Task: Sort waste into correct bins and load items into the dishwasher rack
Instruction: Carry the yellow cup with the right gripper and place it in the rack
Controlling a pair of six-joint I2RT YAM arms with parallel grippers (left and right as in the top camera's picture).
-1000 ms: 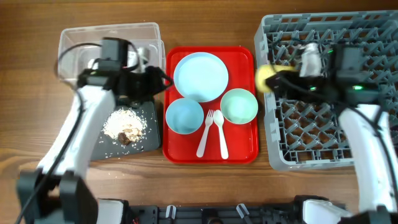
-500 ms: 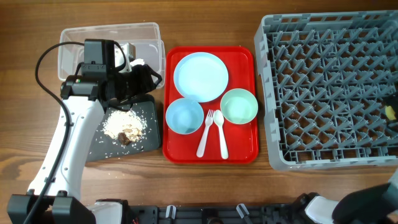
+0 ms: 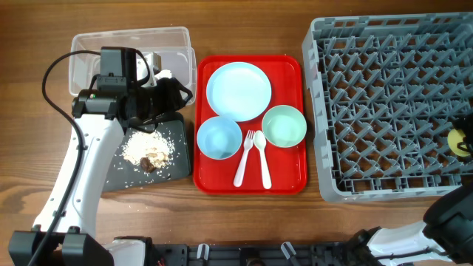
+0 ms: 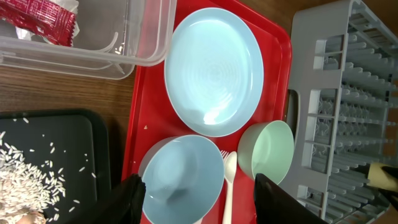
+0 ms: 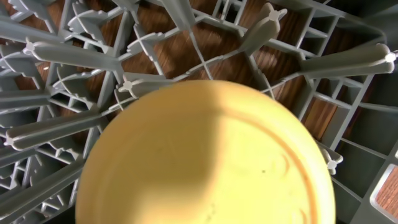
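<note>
My left gripper (image 3: 176, 92) is open and empty, its fingers (image 4: 133, 200) pointing towards the light blue bowl (image 4: 183, 180) on the red tray. The light blue plate (image 4: 213, 71), mint green bowl (image 4: 267, 152), white fork (image 3: 244, 159) and spoon (image 3: 262, 159) also lie on that tray. My right gripper (image 3: 465, 145) holds the yellow cup (image 5: 205, 155) over the right edge of the grey dishwasher rack (image 3: 384, 111); the cup hides its fingers. The red-and-white wrapper (image 4: 43, 18) lies in the clear tub (image 3: 92, 44). Rice scraps (image 3: 148, 150) lie on the black tray (image 3: 181, 159). The tissue is partly hidden.
The flat red serving tray (image 3: 284, 185) sits between the bins and the rack. Rack pegs (image 5: 68, 56) stand just below the cup. My left arm (image 3: 89, 155) lies across the black tray and the tub. Bare wood table (image 3: 29, 111) lies left of the tub.
My right arm has swung the yellow cup from the rack's left edge to its right edge. My left gripper shifted slightly left, then stayed still.
</note>
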